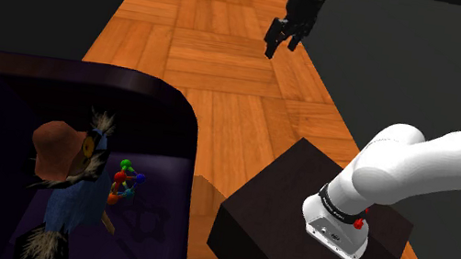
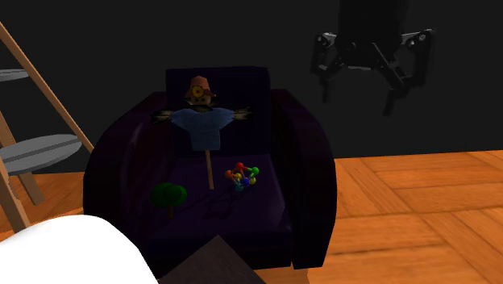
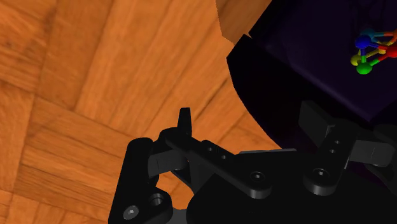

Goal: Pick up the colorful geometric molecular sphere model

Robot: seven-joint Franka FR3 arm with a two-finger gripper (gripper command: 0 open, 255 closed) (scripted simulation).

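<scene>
Shoulder view, contents at this moment:

1. Gripper [image 1: 281, 40], all black, on white arm. Hangs over the wood floor [image 1: 220, 58], well apart from item 2. Fingers stand apart w/ nothing between them. Second exterior view: gripper [image 2: 359, 101] sits high, above and to that view's right of the chair. Wrist view: gripper [image 3: 248, 114] w/ floor planks and chair edge beyond it.

2. Molecular sphere model [image 1: 124, 183]: small balls in red, green, blue, yellow, joined by short rods. Rests on the seat of item 3, just beside the scarecrow's pole, on the second exterior view's right of it [image 2: 241, 177]. Wrist view: model [image 3: 372, 51] lies far off to one side of the fingers, not between them.

3. Armchair [image 1: 168, 97], dark purple, rounded arms [image 2: 310, 161], its side dark in the wrist view [image 3: 286, 70].

4. Scarecrow [image 1: 76, 162]: blue shirt, orange hat, straw hands. Stands upright against the chair back [image 2: 201, 121].

5. Toy tree [image 2: 168, 194], green crown, near seat's front edge.

6. Stand [image 1: 298, 226], dark box, arm base on top.

7. Ladder [image 2: 40, 97], wooden, at the second exterior view's left.
</scene>
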